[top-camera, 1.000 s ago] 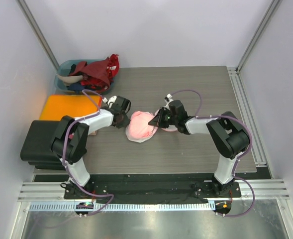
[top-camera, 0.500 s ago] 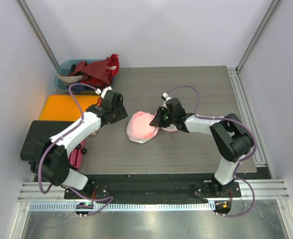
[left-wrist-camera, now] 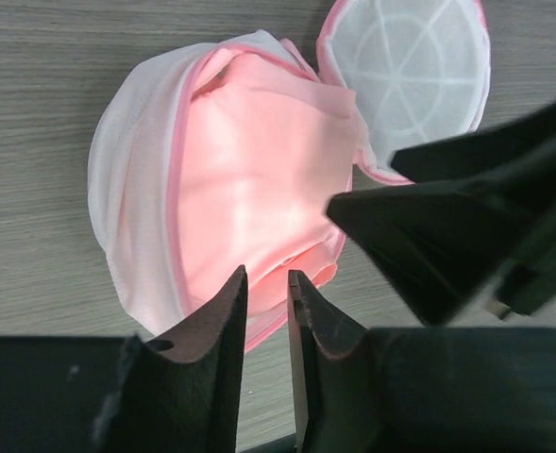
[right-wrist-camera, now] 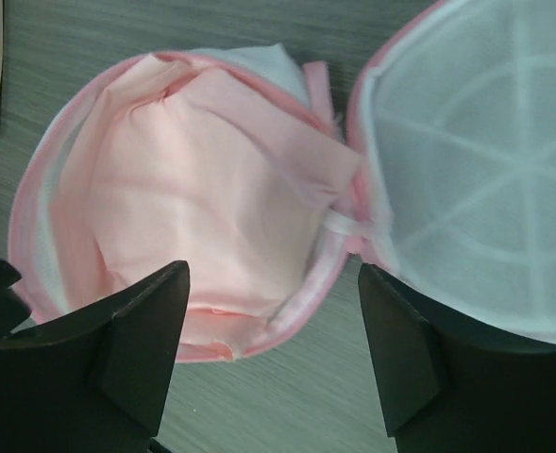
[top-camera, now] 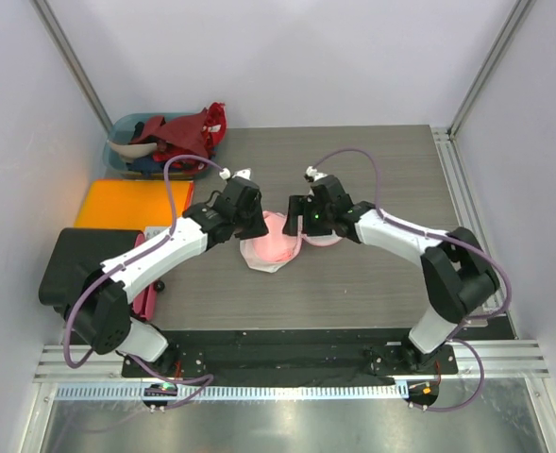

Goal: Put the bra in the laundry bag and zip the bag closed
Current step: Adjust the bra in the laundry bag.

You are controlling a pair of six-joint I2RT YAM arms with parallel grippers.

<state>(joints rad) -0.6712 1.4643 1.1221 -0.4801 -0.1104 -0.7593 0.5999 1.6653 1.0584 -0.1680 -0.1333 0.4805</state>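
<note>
Seen from above, the laundry bag (top-camera: 255, 257) lies open near the middle of the bench (top-camera: 381, 160), with the bra (top-camera: 273, 241) heaped in one half. At the left wrist, the left claw (left-wrist-camera: 266, 276) is narrowed to a slit over the bag's near edge, seemingly pinching nothing, though the tips are hard to read. At the right wrist, the right claw (right-wrist-camera: 273, 274) gapes wide and empty above the hinge. The bra should be tucked below the pink zip trim (right-wrist-camera: 351, 142) before the mesh lid (right-wrist-camera: 485, 160) is folded over.

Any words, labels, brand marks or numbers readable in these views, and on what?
No text can be read.
The laundry bag and the bra in it show no print or tag.
A small coloured patch at the left arm's base is too small to read.
</note>
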